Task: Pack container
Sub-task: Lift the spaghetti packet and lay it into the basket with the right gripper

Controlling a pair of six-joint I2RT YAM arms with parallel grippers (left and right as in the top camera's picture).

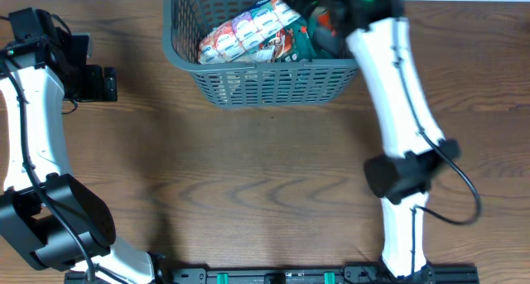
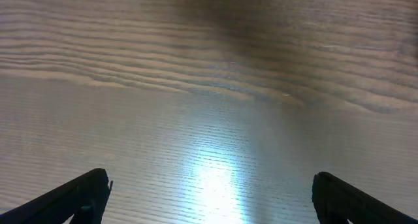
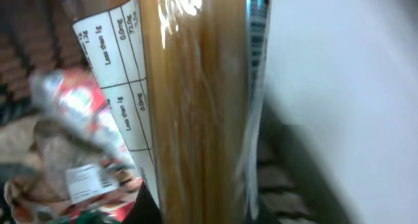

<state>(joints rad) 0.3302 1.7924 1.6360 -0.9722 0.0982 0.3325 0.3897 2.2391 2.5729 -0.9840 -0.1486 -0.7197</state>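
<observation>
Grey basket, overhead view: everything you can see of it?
Dark grey plastic container: rectangular, lattice-slotted walls, thick rim. Upright on the wooden table at its far side, far end cut off by the frame. Packets lie inside, a red-and-white packet on top. The right arm passes high over its right end.

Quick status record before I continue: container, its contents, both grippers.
container: dark grey lattice basket, far middle of the table
contents: red-and-white snack packets; spaghetti packet out of the basket, held up by the right gripper
left gripper: open, empty, over bare wood to the left of the basket
right gripper: high above the basket's right end; closed on the spaghetti packet
</observation>
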